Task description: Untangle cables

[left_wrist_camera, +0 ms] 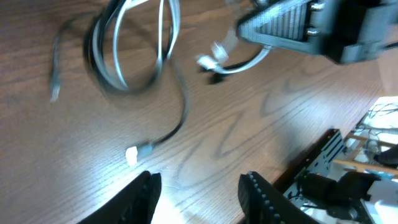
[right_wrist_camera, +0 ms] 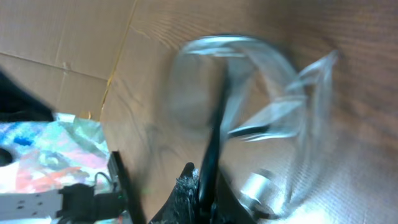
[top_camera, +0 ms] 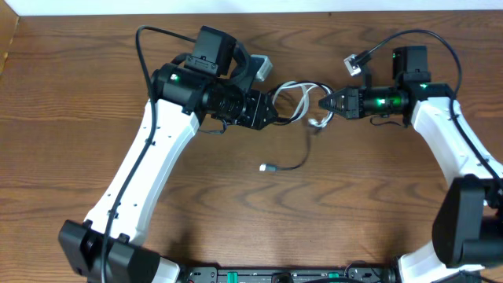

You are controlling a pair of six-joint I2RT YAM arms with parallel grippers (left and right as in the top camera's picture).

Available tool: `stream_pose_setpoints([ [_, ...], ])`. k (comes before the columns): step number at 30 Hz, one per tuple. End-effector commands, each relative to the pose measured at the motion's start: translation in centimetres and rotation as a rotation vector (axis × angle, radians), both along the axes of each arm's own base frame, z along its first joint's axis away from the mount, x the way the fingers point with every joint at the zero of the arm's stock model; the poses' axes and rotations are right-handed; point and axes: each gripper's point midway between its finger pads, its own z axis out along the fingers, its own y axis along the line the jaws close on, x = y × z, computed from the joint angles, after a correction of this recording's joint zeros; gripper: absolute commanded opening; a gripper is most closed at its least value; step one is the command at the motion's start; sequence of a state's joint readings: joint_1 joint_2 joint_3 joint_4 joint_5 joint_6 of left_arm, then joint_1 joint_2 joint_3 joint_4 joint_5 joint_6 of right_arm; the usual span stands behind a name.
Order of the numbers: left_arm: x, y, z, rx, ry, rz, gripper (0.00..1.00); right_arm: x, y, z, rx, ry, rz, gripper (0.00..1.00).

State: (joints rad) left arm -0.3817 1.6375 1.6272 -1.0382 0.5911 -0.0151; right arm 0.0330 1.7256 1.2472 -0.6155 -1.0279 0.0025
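Our right gripper [right_wrist_camera: 203, 184] is clamped on the black cable [right_wrist_camera: 214, 130], a grip only its wrist view shows. Our left gripper [left_wrist_camera: 199, 193] stands parted and empty. Overhead, the white cable [top_camera: 303, 101] loops between them above the bench [top_camera: 236, 220].

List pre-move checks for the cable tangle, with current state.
1. Left tool open, nothing between its fingers: ok.
2. Right tool shut on black cable: ok, the cord runs out from its tips in the right wrist view.
3. White cable separated from black cable: not ok, the loops overlap between the tools.
4. Black cable's plug lying loose on table: ok.
5. Exact crossing points in the bundle: cannot tell, wrist views are blurred.
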Motion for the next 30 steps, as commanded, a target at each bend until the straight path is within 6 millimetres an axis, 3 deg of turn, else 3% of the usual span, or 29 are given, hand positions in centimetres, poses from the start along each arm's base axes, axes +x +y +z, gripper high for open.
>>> stream_pose_setpoints([
  [1,0.8,0.3,-1.6,0.046,-0.013,-0.038,0.49,-1.0,-0.2,3.7,0.005,-0.063,-0.014,0.01],
  [6,1.3,0.1,-3.3,0.062,0.034,-0.035,0.49,-2.6,-1.6,5.0,-0.111,-0.084,-0.078,0.01],
  [13,2.0,-0.3,-6.0,0.079,0.102,-0.025,0.54,-4.8,-1.7,7.0,-0.143,-0.144,-0.060,0.01],
  [17,2.9,-0.9,-6.9,0.059,0.118,-0.007,0.60,-5.9,-1.7,6.5,-0.162,-0.132,-0.023,0.01],
  [23,3.9,-3.1,-6.5,-0.104,0.130,-0.055,0.64,-7.8,-1.8,5.5,-0.195,-0.118,0.055,0.01],
  [30,3.9,-5.3,-6.7,-0.279,0.196,-0.132,0.65,-8.2,-1.8,5.3,-0.197,-0.112,0.065,0.01],
])
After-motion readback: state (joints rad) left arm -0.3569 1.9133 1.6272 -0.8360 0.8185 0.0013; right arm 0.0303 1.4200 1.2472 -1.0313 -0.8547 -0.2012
